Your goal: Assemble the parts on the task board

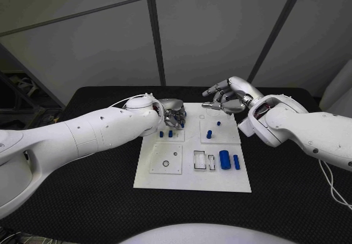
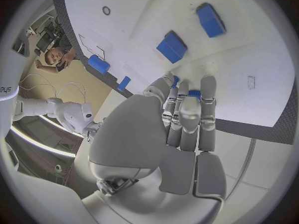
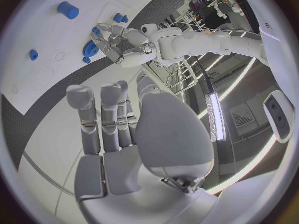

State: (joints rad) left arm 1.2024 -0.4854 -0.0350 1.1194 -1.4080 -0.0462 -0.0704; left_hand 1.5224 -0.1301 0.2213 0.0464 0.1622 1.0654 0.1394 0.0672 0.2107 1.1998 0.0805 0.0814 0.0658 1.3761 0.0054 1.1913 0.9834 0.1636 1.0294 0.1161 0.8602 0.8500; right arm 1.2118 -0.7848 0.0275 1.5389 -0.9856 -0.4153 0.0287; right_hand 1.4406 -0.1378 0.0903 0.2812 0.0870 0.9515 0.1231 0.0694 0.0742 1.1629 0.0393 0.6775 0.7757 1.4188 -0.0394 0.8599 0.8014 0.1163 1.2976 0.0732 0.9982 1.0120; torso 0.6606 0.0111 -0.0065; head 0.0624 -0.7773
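- Your left hand (image 1: 172,111) reaches over the far left part of the white task board (image 1: 192,180), its fingers (image 2: 208,97) part open around a small blue gear (image 3: 91,48).
- Your right hand (image 1: 229,97) hovers over the board's far right edge, fingers loosely curled, holding nothing.
- Blue parts (image 1: 224,159) lie on the board, which sits mid-tabletop (image 1: 73,203).

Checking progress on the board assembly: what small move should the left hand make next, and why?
Probably close the fingers on the small blue gear to grip it: the left hand already has its fingertips around it, while the right hand hovers open.
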